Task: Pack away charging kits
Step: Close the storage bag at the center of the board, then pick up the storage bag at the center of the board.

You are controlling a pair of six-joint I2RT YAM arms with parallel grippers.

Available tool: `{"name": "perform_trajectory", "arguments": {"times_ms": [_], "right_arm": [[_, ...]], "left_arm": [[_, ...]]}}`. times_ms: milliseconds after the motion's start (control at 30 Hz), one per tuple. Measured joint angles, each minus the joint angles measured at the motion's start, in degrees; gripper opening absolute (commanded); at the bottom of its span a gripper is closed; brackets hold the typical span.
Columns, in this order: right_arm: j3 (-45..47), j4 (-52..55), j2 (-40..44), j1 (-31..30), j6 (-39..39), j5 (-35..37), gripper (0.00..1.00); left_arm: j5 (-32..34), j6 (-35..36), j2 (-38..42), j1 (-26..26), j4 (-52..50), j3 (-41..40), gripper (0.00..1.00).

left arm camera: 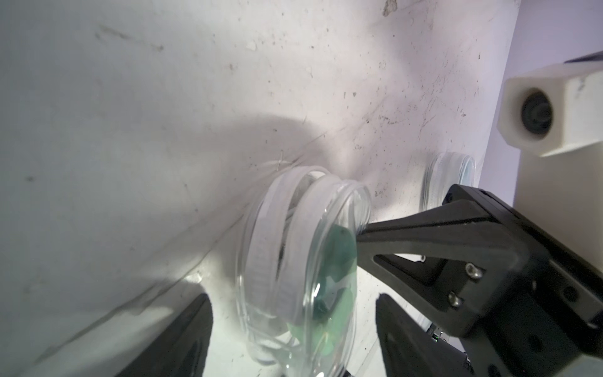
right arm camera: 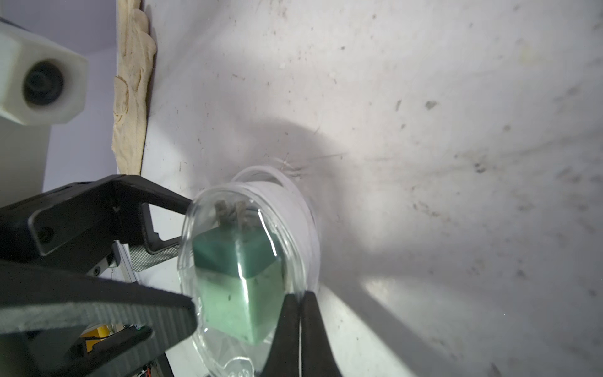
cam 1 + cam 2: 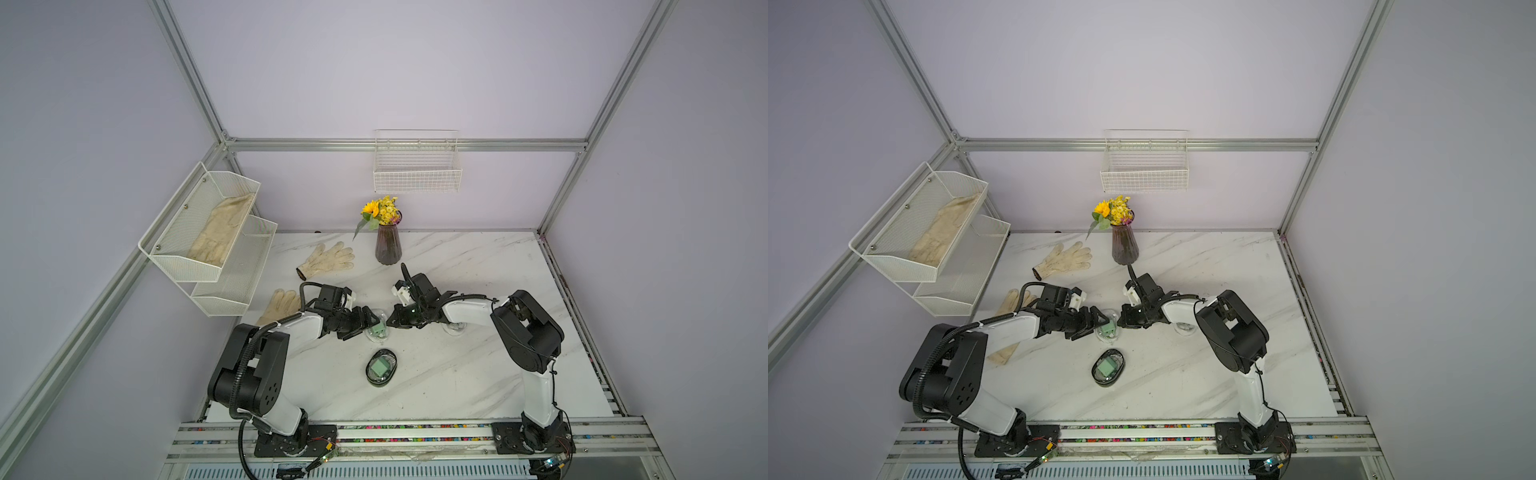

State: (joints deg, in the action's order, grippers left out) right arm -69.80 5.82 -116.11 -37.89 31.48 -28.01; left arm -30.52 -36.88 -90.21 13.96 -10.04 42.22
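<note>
Straddling the mint adapter (image 2: 235, 293) with my open left hand (image 1: 292, 297), right hand (image 2: 300, 300) pinched shut at the rim of its case (image 1: 274, 248); only the right wrist view reveals its prongs.

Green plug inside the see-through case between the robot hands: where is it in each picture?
Top view: green plug adapter, just below centre.
Top view: adapter, same height, slightly left of centre.
Left wrist: adapter, lower middle, behind plastic.
Right wrist: adapter, lower middle-left.
Shared landmark: the clear case enclosing it.
</note>
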Motion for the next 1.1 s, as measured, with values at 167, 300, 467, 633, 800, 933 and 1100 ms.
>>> {"name": "perform_trajectory", "arguments": {"times_ms": [167,300,467,633,800,933,1100], "right_arm": [[0.72,-0.24,-0.33,1.4,-1.46,-0.76,0.0],[0.72,-0.22,-0.63,1.46,-2.23,-1.11,0.0],[0.57,-0.09,-0.63,1.09,-2.45,-0.7,0.0],[-1.57,1.4,-0.63,-0.98,-3.3,1.25,0.0],[-2.56,1.7,-0.63,-2.67,-3.37,2.82,0.0],[-2.8,2.16,-0.63,-2.73,-3.5,3.15,0.0],[-2.95,2.73,-0.63,-2.73,-3.72,3.34,0.0]], "left_arm": [[-0.72,-0.22,-0.44,0.07,0.61,0.0,0.78],[-3.65,-1.44,-2.12,0.24,3.8,0.04,0.78],[-6.34,-2.16,-3.58,0.44,5.99,0.13,0.78],[-8.74,-3.06,-5.31,0.44,7.21,0.68,0.74],[-9.25,-3.43,-5.97,0.42,6.62,1.03,0.65],[-9.25,-4.02,-6.45,0.44,5.7,1.14,0.5],[-9.11,-4.72,-7.04,0.33,4.59,1.09,0.32]]}}
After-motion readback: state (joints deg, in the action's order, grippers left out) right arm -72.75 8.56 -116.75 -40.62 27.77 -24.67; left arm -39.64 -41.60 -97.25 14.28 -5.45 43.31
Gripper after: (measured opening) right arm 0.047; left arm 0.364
